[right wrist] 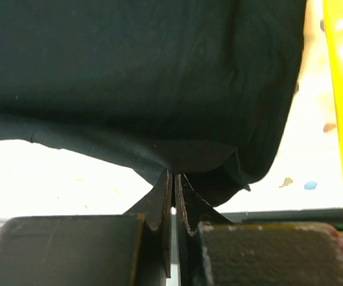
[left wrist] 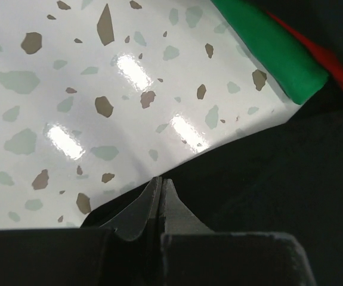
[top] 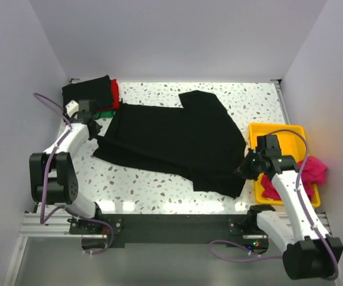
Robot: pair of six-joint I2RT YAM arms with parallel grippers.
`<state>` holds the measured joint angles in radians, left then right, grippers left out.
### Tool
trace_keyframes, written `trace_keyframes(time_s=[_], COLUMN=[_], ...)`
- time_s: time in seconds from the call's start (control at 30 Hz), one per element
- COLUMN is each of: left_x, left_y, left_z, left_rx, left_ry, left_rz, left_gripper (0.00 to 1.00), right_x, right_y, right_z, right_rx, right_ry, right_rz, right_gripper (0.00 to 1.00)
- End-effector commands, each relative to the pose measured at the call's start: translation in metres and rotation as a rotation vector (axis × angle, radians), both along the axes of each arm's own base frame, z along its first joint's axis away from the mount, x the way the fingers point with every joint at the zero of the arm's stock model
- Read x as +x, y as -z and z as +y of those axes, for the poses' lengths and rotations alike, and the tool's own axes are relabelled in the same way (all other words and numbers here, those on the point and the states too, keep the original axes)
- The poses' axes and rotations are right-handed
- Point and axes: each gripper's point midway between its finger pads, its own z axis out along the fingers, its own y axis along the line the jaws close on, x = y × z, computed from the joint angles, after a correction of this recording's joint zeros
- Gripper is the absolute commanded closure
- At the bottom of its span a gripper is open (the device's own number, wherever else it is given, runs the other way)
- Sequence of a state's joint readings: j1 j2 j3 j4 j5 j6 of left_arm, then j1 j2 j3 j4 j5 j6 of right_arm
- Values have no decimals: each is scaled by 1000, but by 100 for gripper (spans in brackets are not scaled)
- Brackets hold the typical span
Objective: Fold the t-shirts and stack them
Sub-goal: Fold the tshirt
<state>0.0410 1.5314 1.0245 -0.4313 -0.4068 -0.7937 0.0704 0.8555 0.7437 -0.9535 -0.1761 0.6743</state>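
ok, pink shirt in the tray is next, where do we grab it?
Probably the bunched part of the pink shirt that spills over the right rim of the yellow tray, coming down from above. It lies crumpled, no hem or sleeve showing, and that hump stands clear of the tray wall. The right gripper is shut on the black shirt, so it would have to release first.

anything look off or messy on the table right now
The pink t-shirt spills crumpled over the right rim of the yellow tray. The black t-shirt lies askew across the table, only partly folded, not yet a neat fold.
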Motion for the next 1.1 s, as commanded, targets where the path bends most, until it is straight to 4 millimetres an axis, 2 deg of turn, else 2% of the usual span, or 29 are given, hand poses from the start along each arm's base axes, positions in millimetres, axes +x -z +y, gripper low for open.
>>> trace_keyframes(time_s=[0.0,0.13,0.4,0.7,0.87,0.9,0.93,0.97,1.0,1.03,1.07], left_x=[35,45,59,62,66,66,68,67,66,60,56], left_y=[-24,-17,-19,-4,-4,-3,-6,-9,-20,-18,-21], left_z=[9,9,13,10,9,9,8,7,7,5,3], left_rx=[17,19,31,17,16,15,10,9,7,1,-4], left_ry=[-56,-60,-67,-57,-53,-49,-40,-36,-32,-25,-25], left_rz=[-111,-99,-103,-73,-75,-74,-77,-79,-107,-104,-119], left_gripper=[100,100,100,100,100,97,83,74,69,64,56], right_x=[29,48,70,76,80,81,82,84,87,89,91], right_y=[4,8,21,37,40,39,38,35,29,25,18], right_z=[-9,-11,-14,-16,-13,-13,-12,-12,-12,-13,-14], right_rx=[-42,-51,-33,-12,-3,-3,-1,-1,-6,-11,-16], right_ry=[45,68,97,105,86,83,72,65,58,54,50], right_rz=[-36,-26,-1,20,25,18,12,1,-18,-32,-53], right_gripper=[100,100,100,100,100,96,92,86,72,63,52])
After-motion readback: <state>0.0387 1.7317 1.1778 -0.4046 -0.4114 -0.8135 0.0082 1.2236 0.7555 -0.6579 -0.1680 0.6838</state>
